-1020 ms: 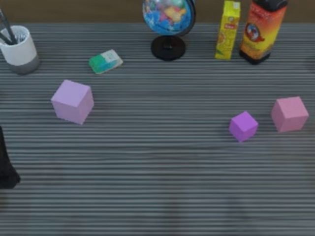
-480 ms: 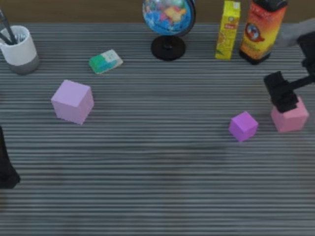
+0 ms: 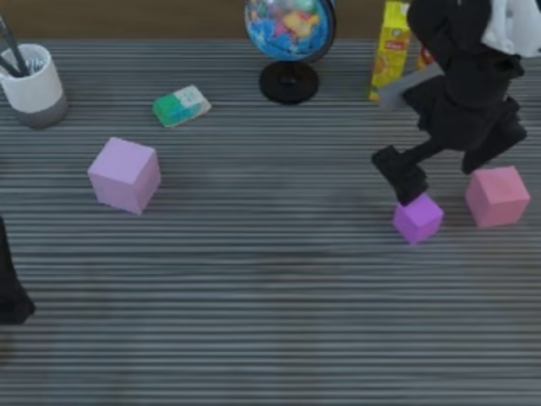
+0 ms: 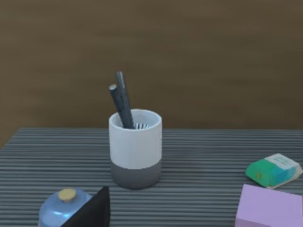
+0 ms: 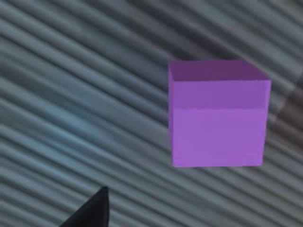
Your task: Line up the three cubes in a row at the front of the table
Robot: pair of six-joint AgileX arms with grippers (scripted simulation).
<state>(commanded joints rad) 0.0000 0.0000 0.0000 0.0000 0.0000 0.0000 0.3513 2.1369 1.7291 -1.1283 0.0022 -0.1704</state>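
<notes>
The small purple cube (image 3: pixel 418 218) lies right of the table's (image 3: pixel 270 304) centre, and it fills the right wrist view (image 5: pixel 218 113). My right gripper (image 3: pixel 404 179) hangs open just behind and above it, with one dark fingertip (image 5: pixel 94 208) showing well apart from the cube. To the right of that sits the pink cube (image 3: pixel 497 196), free of the arm. The large lilac cube (image 3: pixel 125 174) rests at the left, its corner also seen from the left wrist (image 4: pixel 270 210). My left gripper (image 3: pixel 10 292) stays parked at the left edge, open and empty.
Along the back stand a white cup with pens (image 3: pixel 32 85), a green-and-white eraser block (image 3: pixel 181 106), a globe (image 3: pixel 290 42) and a yellow carton (image 3: pixel 390 51). My right arm (image 3: pixel 465 76) covers the bottle behind it. A blue bell (image 4: pixel 61 208) sits near the cup.
My right arm has swung in from the right edge, passed over the pink cube and moved left to hover by the purple cube. No cube has shifted; the left arm is still.
</notes>
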